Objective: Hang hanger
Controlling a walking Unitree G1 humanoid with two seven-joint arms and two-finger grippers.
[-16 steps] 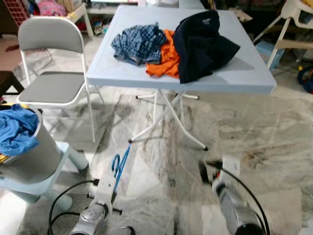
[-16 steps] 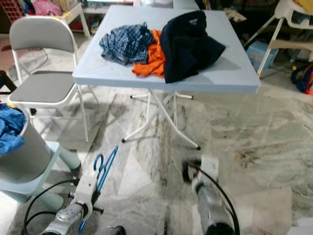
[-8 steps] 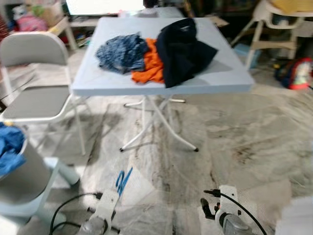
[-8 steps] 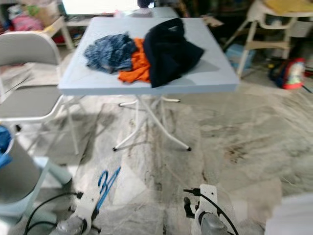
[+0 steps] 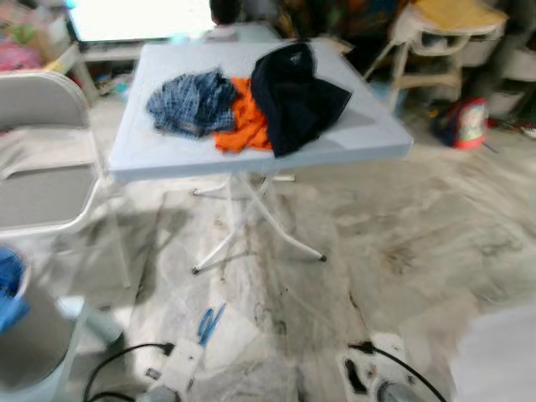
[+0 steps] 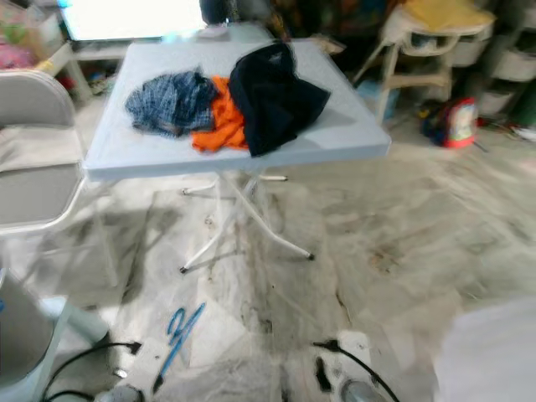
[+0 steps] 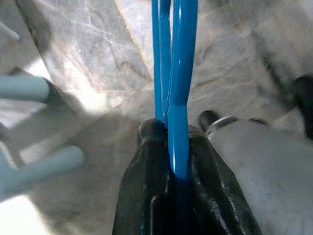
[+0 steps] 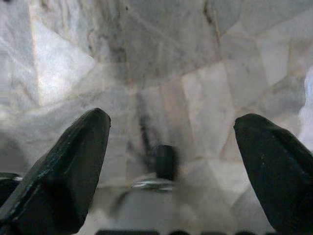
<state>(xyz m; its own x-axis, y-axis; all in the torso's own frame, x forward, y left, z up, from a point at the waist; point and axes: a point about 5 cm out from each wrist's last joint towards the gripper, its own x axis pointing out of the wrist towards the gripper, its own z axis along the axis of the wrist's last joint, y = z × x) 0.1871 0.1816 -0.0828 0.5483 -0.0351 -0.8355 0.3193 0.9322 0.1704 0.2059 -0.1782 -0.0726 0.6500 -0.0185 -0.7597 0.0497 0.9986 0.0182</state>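
Observation:
A thin blue hanger (image 5: pixel 208 322) points forward, low over the marble floor, at the bottom left of the eye views. My left gripper (image 7: pixel 168 132) is shut on it, and its black fingers (image 7: pixel 142 186) pinch the blue bars (image 7: pixel 177 73) between them. My right gripper (image 8: pixel 171 147) is open with nothing between its fingers, low over the floor at the bottom right (image 5: pixel 362 377). Both eye views are blurred.
A light blue folding table (image 5: pixel 167 155) stands ahead with a plaid shirt (image 5: pixel 188 100), an orange garment (image 5: pixel 243 126) and a dark garment (image 5: pixel 293 92) on it. To the left are a grey chair (image 5: pixel 42 193) and a basket (image 5: pixel 25 352). A white high chair (image 5: pixel 435 33) stands at the back right.
The whole picture has shifted, so the camera has turned to the right; table and chair slid left. Both arms sit lower in the picture. The hanger stays in the left gripper.

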